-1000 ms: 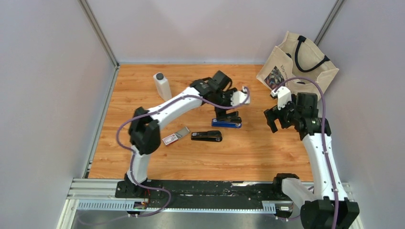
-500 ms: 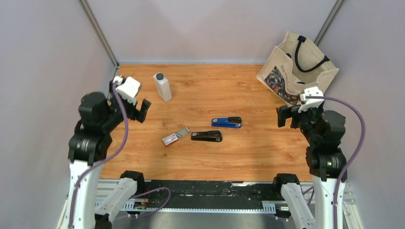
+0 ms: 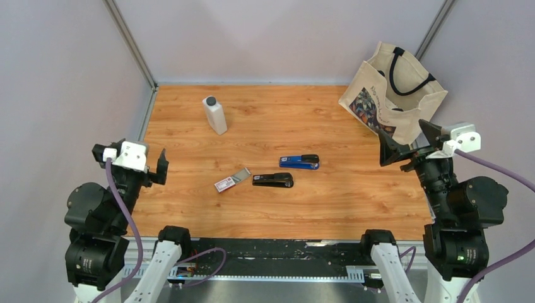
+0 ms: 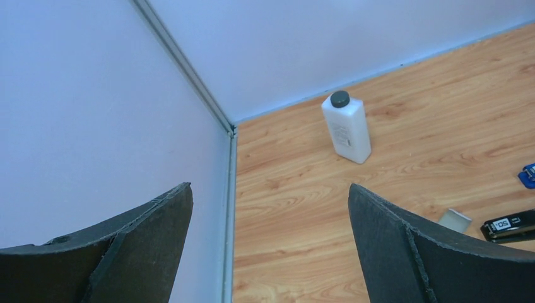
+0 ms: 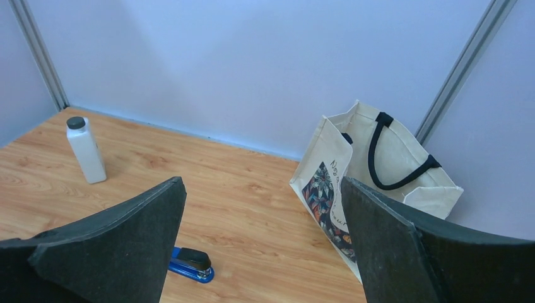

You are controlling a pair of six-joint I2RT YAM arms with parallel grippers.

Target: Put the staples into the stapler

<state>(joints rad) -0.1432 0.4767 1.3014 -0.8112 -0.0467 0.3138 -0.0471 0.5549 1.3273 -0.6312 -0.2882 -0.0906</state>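
Note:
The staples (image 3: pixel 231 180) lie left of the table's middle: a small white-and-red box with its grey tray slid partly out. A black stapler (image 3: pixel 273 180) lies just right of the box. A blue stapler (image 3: pixel 299 162) lies a little further back. My left gripper (image 3: pixel 130 161) is raised at the near left edge, open and holding nothing. My right gripper (image 3: pixel 407 144) is raised at the near right, also open and holding nothing. The left wrist view shows the left gripper (image 4: pixel 270 187) above the floor's left edge, with the tray's end (image 4: pixel 455 219) and the black stapler (image 4: pixel 510 225) at far right. The right gripper's left finger partly hides the blue stapler (image 5: pixel 191 263) in its wrist view.
A white bottle (image 3: pixel 214 115) with a dark cap stands at the back left. A cream tote bag (image 3: pixel 394 91) with black handles leans in the back right corner. Grey walls close in the wooden table (image 3: pixel 328 202) on three sides.
The left arm has pulled back from the middle of the table to the near left corner, and both arms have risen. The left gripper was over the blue stapler a second ago. The staplers and box have not moved.

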